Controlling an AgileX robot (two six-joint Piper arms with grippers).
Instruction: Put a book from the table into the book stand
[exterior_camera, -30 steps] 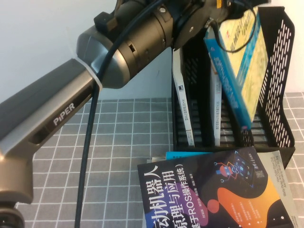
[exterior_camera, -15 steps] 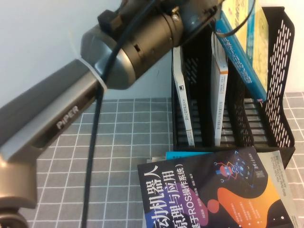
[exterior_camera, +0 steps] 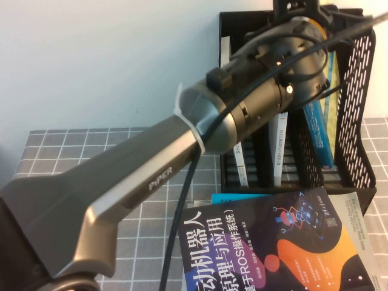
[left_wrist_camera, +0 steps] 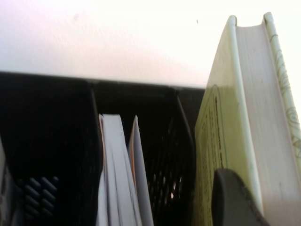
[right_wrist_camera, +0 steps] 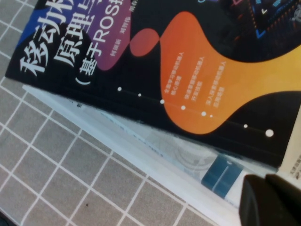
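My left gripper point(exterior_camera: 298, 24) is over the black book stand point(exterior_camera: 357, 91) and is shut on the thick pale yellow-green book point(exterior_camera: 319, 130). The book stands on edge inside the stand's right slot, with its blue spine showing below my wrist. In the left wrist view one dark finger point(left_wrist_camera: 231, 200) presses the book's cover point(left_wrist_camera: 221, 122), with the page block beside it. My right gripper point(right_wrist_camera: 270, 205) hangs low over the dark navy book point(right_wrist_camera: 197, 70) on the grid table point(right_wrist_camera: 51, 174), and its fingers look shut and empty.
Thin white books point(exterior_camera: 282, 148) stand in the stand's middle slot and another point(exterior_camera: 240, 159) stands in the left slot. The navy book point(exterior_camera: 273, 248) lies on a stack of books in front of the stand. The grey grid table point(exterior_camera: 91, 145) stretches left.
My left arm has swung right and down over the stand. The yellow-green book went from tilted high above the stand to upright and lower inside the right slot.
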